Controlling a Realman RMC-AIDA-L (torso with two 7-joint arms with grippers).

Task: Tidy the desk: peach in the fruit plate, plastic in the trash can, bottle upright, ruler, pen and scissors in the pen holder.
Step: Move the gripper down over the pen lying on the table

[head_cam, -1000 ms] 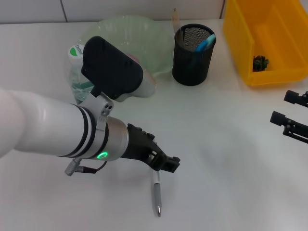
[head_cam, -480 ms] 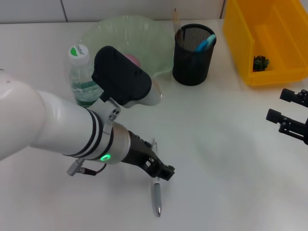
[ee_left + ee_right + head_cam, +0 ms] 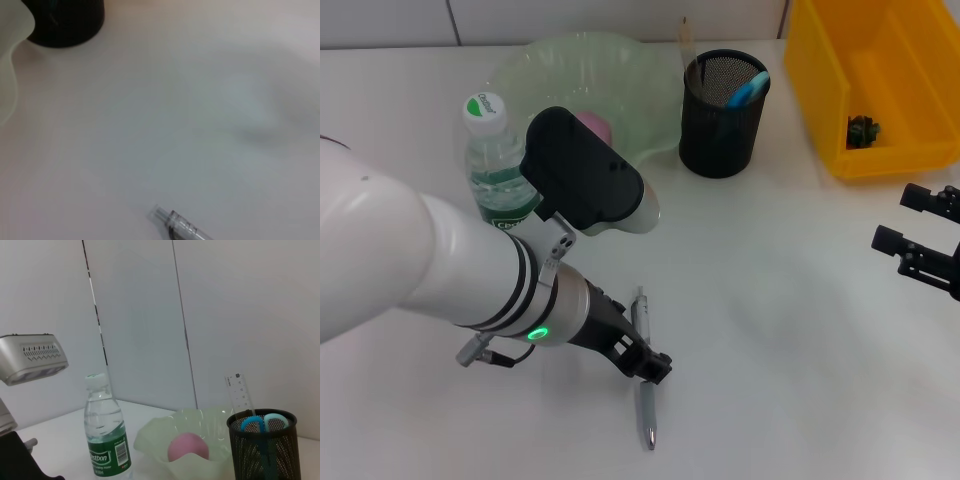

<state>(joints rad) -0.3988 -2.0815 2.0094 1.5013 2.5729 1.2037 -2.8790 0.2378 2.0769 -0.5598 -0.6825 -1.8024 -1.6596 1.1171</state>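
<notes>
- Head view: the left gripper (image 3: 645,362) is low over the pen (image 3: 644,372), which lies flat near the front edge of the white table (image 3: 790,330); its fingers straddle the pen's middle, but whether they are clamped on it cannot be told.
- Head view: toward the far edge sits the pale green fruit plate (image 3: 620,75) with the pink peach (image 3: 595,128) in it, partly hidden by the arm.
- Head view: the bottle (image 3: 492,160) stands upright just beside the plate, on the side of the table's left edge.
- Head view: the black mesh pen holder (image 3: 722,115) holds blue-handled scissors (image 3: 747,90) and a ruler (image 3: 685,45).
- Head view: the yellow trash can (image 3: 910,60) at the far right corner holds a small dark scrap (image 3: 862,130).
- Head view: the right gripper (image 3: 920,232) hovers at the right edge, fingers spread, holding nothing.
- Left wrist view: the pen's clear end (image 3: 177,227) lies on bare tabletop; the holder's base (image 3: 65,22) is well apart.
- Right wrist view: bottle (image 3: 106,432) upright, peach (image 3: 188,447) inside the plate (image 3: 200,470), ruler (image 3: 241,395) and scissors (image 3: 262,422) standing in the holder (image 3: 265,450).
</notes>
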